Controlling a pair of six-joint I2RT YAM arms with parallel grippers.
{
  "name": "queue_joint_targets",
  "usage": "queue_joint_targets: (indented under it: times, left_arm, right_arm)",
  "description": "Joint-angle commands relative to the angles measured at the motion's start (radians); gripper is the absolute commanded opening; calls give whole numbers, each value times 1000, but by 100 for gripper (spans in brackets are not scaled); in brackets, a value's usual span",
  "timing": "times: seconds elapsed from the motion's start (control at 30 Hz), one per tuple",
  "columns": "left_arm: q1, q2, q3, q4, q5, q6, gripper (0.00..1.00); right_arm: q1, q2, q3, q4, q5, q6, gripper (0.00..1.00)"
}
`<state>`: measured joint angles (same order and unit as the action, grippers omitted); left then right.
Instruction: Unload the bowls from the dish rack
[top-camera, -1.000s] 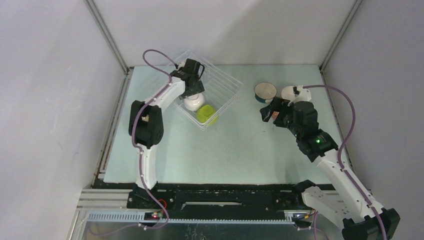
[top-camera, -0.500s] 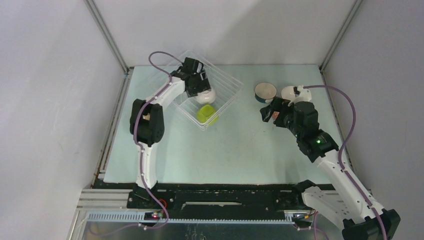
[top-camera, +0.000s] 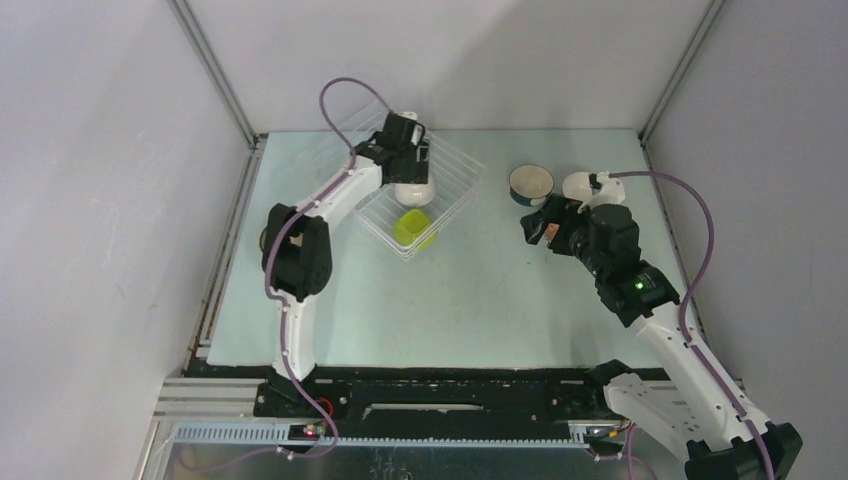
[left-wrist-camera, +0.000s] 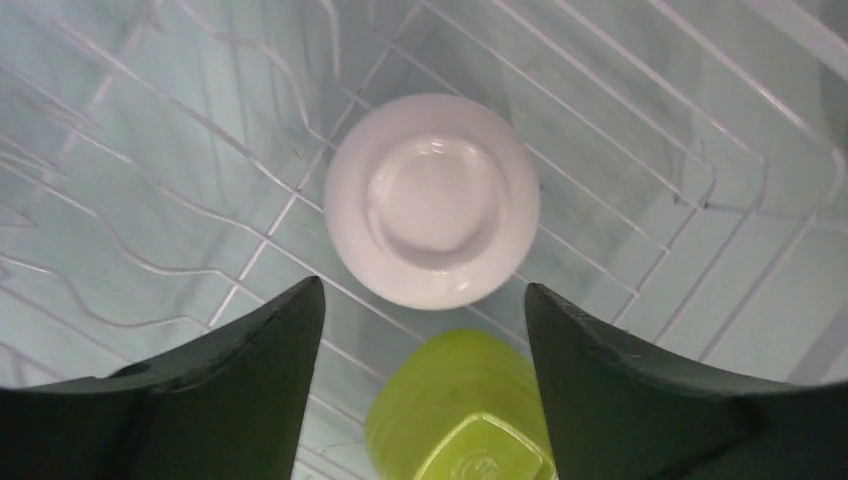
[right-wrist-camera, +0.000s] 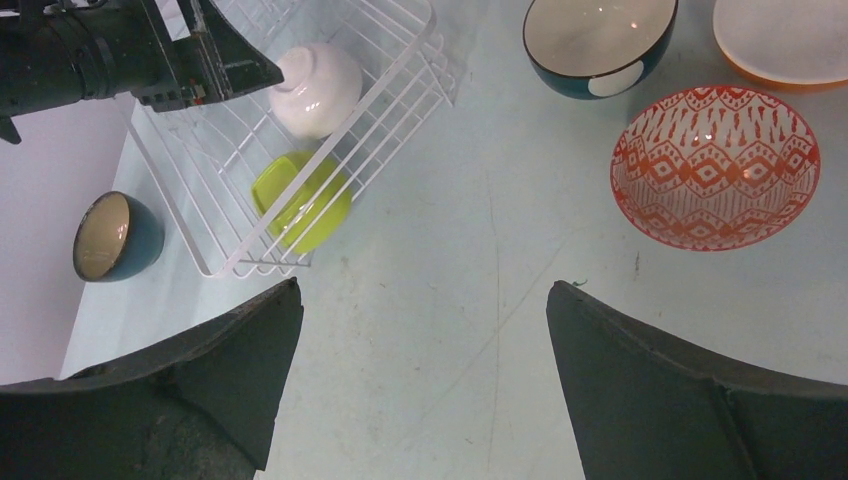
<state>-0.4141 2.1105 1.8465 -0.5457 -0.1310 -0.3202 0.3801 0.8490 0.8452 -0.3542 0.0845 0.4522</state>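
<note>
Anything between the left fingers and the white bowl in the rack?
Nothing visible. The open left gripper hangs directly over the upturned white bowl, with one finger on either side. The dish rack wires run below and beside it. The lime green bowl sits close beside it.

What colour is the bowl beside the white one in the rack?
That bowl is lime green. The left wrist view shows it best.
</note>
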Motion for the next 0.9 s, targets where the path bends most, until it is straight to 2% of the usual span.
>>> queue_joint_targets:
  times: [0.0,0.13,0.33,0.47,0.73,0.87]
  left_arm:
    - [-105,-76,26,-33,-168,294,75]
    - [-157,-11,125,-117,-228,369,74]
    - [-231,108,242,-172,-459,469,76]
    - [-231,179,335,-248,-440,451,81]
    - [-231,202,335,-240,-363,475,81]
    - [-230,224,336,-244,-377,486,83]
  right_arm:
    - [-1,-3,0,38,-9,1,100]
    - [-1,2,0,41,-18,4,100]
    - [-1,-1,-1,39,-21,5,100]
    - [-1,-3,0,38,-22,5,99]
    - [-1,4,13,35,-26,2,99]
    - [0,3,20,33,-25,-1,99]
